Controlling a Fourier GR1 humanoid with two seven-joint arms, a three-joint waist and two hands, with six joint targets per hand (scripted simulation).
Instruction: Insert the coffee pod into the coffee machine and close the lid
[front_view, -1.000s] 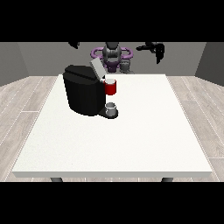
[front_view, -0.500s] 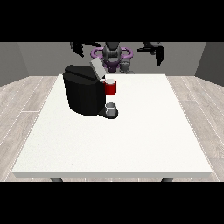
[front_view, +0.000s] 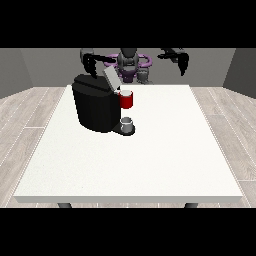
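Two black hands hang raised above the far edge of the large white bench: the hand at the view's left and the hand at the view's right, fingers drooping relaxed, holding nothing. A small grey cup sits at the black boxy coffee machine, whose lid stands tilted open. The task seems at its start; next calls for reaching down.

Coffee machine on table, lid raised.

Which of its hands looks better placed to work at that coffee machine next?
Probably its right hand, the hand at the view's left: it hangs just above the black coffee machine, near the raised lid. The hand at the view's right is far off to the side.
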